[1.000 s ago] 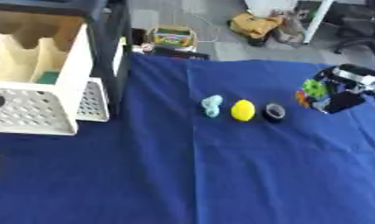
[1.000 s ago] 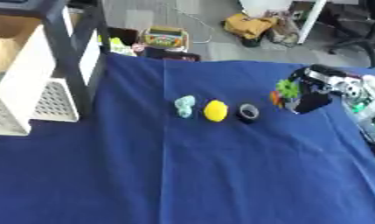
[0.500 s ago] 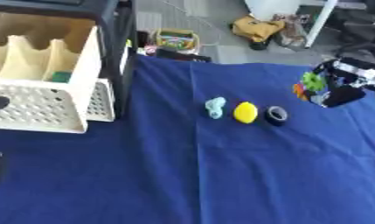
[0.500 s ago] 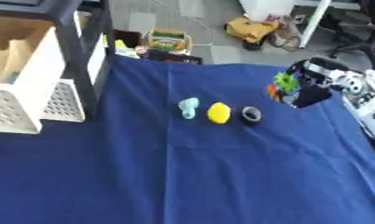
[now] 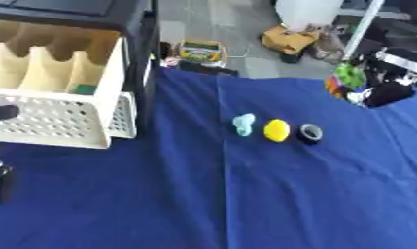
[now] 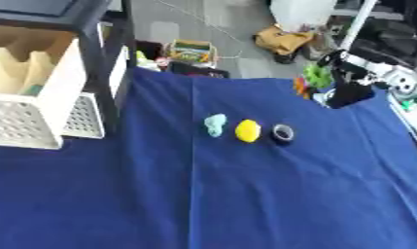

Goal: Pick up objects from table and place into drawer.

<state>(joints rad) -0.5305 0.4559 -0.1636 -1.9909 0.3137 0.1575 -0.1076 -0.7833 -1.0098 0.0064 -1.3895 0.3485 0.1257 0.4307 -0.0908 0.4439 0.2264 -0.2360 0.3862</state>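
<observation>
Three small things lie in a row on the blue cloth: a pale teal lump, a yellow lemon-shaped object and a black tape roll. My right hand hovers at the table's far right edge, beyond the row, curled round a green and orange object. At the left, the white drawer with a perforated front stands pulled out. It has wooden dividers and a green item inside. Dark parts of my left hand show at the left edge beside the drawer front.
A black cabinet frame surrounds the drawer. The blue cloth covers the whole table. Beyond the far edge, a colourful box and a brown bag lie on the floor.
The camera has tilted, so the drawer sits further right in the picture. My right hand with the green and orange object has moved away from the row, toward the far edge.
</observation>
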